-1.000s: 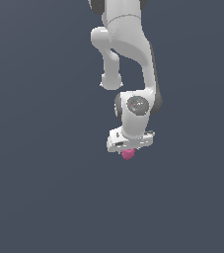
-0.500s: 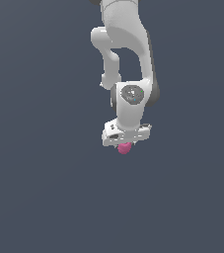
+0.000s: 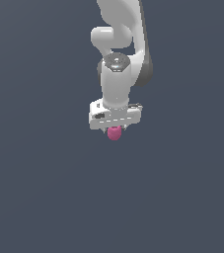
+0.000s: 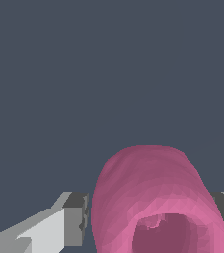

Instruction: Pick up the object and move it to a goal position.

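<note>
The object (image 3: pixel 114 133) is a small magenta-pink rounded lump hanging just under the white gripper (image 3: pixel 115 129), high above the dark grey floor in the exterior view. The gripper is shut on it, and its fingers are mostly hidden behind the hand's flat white body. In the wrist view the object (image 4: pixel 155 197) fills the space between the two grey fingertips (image 4: pixel 76 217), with a dimple showing on its near end. The gripper (image 4: pixel 153 220) holds it from both sides.
The white arm (image 3: pixel 118 59) rises from the gripper up out of the exterior view. Around it is plain dark grey ground (image 3: pixel 44 188) with nothing else on it.
The arm has carried the object toward the exterior view's left and slightly up, and the wrist has turned. The gripper has stayed shut on the object.
</note>
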`<state>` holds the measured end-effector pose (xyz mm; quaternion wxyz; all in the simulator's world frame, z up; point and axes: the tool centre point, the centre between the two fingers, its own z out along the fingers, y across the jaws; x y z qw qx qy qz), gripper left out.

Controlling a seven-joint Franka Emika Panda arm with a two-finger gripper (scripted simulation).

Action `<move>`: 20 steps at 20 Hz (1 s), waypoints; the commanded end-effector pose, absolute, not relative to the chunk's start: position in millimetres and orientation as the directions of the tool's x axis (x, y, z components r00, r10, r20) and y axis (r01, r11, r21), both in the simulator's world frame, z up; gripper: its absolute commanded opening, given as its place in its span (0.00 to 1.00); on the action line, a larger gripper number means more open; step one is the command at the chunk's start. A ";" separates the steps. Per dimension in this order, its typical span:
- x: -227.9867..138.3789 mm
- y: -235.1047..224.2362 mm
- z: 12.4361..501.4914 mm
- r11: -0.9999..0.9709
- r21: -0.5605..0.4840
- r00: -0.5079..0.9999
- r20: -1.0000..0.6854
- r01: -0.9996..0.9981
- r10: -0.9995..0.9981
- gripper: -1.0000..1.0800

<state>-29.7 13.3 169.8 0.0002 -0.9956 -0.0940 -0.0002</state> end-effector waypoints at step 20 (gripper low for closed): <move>-103.0 -114.9 382.5 -0.982 -0.003 0.982 0.001 0.187 0.187 0.00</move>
